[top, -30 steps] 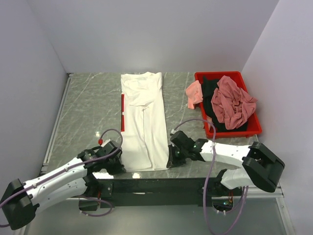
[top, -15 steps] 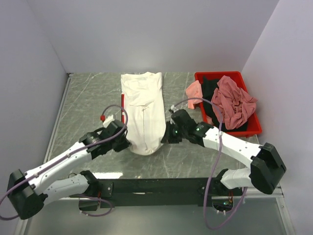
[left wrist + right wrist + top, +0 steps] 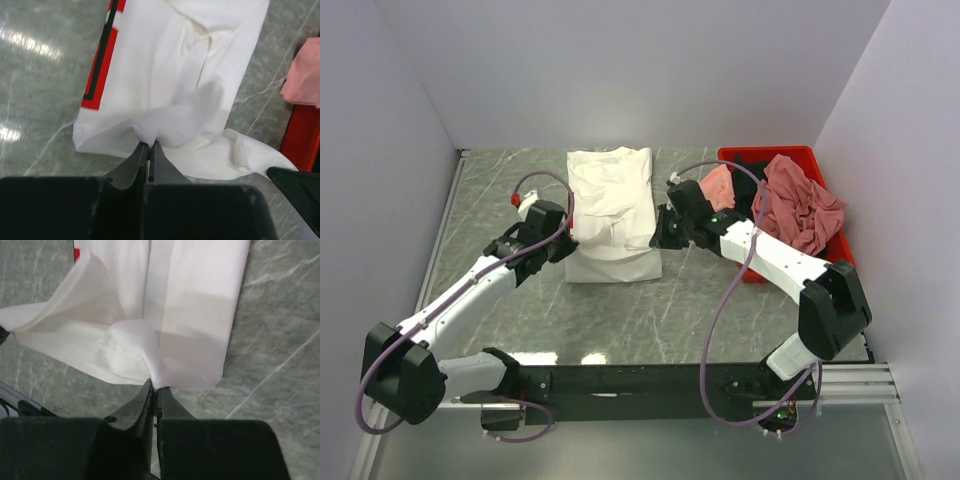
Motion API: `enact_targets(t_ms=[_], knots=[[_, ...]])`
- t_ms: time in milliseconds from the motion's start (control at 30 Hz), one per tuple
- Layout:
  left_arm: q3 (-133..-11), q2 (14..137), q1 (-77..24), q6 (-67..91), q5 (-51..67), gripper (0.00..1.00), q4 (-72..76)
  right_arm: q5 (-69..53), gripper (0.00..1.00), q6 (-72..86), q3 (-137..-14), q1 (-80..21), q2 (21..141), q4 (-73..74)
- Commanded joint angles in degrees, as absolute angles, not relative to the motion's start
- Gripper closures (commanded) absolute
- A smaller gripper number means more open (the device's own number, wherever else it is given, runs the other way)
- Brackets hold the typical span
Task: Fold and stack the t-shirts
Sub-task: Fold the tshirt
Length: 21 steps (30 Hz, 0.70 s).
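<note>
Left gripper point(image 3: 148, 145): the two fingers are pressed together on a small pinch of the white t-shirt point(image 3: 612, 200), at its left edge.
Right gripper point(image 3: 154, 385): closed in the same way on the right edge of this cloth.
White t-shirt: it lies in the middle of the table point(image 3: 500, 200), the near part doubled over the far part, with a loose bulge between the two grips.
Other t-shirts: the dusty rose point(image 3: 798, 205) and black point(image 3: 750, 200) ones are heaped in the red bin point(image 3: 765, 152); the light pink one point(image 3: 717, 187) hangs over its left rim, just beside the right arm.
Risk: each grip holds only little cloth, so a pull can free one corner and make the fold crooked; uneven arms would trap the bulge as a wrinkle; the right arm may catch the pink tee.
</note>
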<state>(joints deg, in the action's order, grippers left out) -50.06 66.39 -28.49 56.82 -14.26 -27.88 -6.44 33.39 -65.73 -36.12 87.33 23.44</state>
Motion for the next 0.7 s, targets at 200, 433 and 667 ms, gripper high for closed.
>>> enact_targets(t_ms=[200, 433, 667], knots=[[-58.1, 74.9, -22.2, 48.3, -8.8, 1.00, -20.2, -7.4, 1.00, 30.0, -75.8, -32.8, 94.1, 24.4], [-62.7, 81.6, -19.6, 41.1, -4.1, 1.00, -17.6, -8.4, 1.00, 29.0, -80.9, -31.2, 99.0, 25.9], [-67.1, 88.8, -18.4, 37.0, 0.5, 1.00, -16.7, -10.2, 1.00, 28.5, -84.4, -29.8, 102.7, 26.5]])
